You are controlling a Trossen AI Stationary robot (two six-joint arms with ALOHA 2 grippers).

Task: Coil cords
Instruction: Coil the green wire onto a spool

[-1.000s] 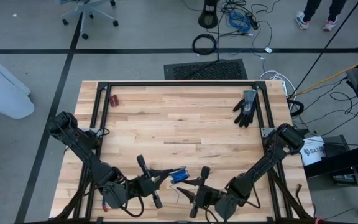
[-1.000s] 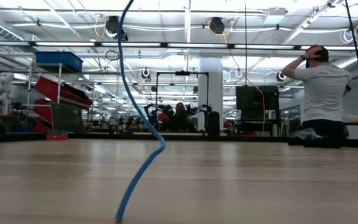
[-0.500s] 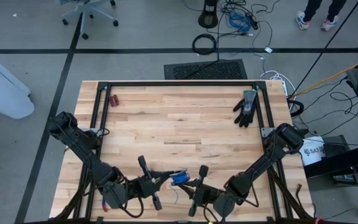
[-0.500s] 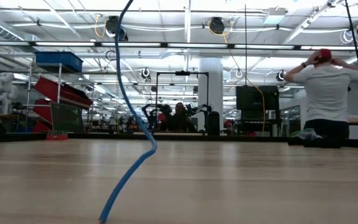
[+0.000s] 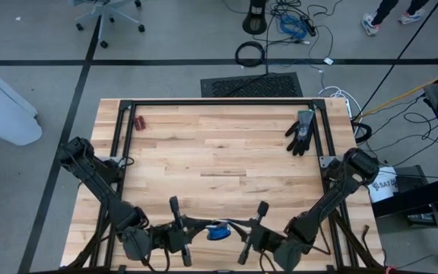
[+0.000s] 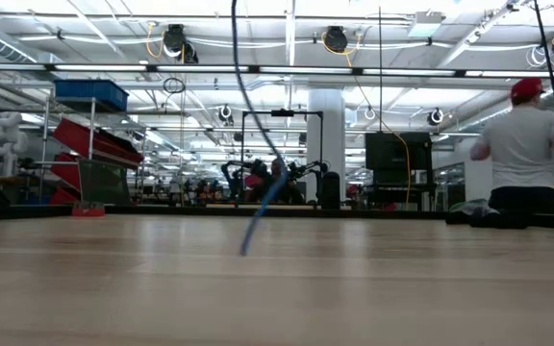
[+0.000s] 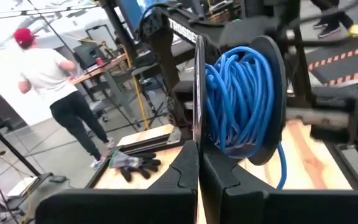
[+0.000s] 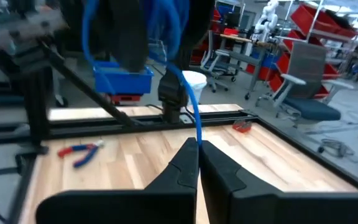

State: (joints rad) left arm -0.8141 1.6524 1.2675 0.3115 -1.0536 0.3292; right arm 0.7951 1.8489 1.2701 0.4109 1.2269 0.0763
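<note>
The wooden table [image 5: 219, 152] lies under both my arms, a black glove [image 5: 302, 131] at its far right corner. At its near edge my left gripper [image 7: 199, 163] is pinched closed on the rim of the wound blue cord [image 7: 244, 93]. Beside it, my right gripper [image 8: 197, 149] is clamped on the cord's loose strand.

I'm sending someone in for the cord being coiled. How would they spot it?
Go to the near edge of the wooden table, between the two arms. There the blue cord hangs in a small bundle held between the pincers. It is thin and bright blue, unlike the black glove at the far right corner.
</note>
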